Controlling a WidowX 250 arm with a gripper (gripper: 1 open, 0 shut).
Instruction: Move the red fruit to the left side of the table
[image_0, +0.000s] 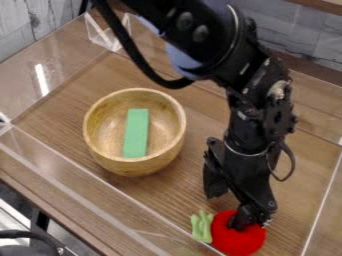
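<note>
Brown wood-grain tabletop (70, 118), low clear acrylic walls (120, 234)

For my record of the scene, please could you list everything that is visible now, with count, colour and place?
Round toy fruit with leafy cap: one, bright red with light-green cap, bottom of the picture, right of centre.
Round wooden bowl: one, light brown, left of centre.
Flat rectangular block: one, green, inside the bowl.
Wood-grain tabletop: one, brown, under the bowl and fruit.
Low clear acrylic walls: count not certain, transparent, along the table edges.
Robot arm with cable: one, black, from the top down to the right.
Robot gripper: one, black, open, directly at the fruit.
</note>
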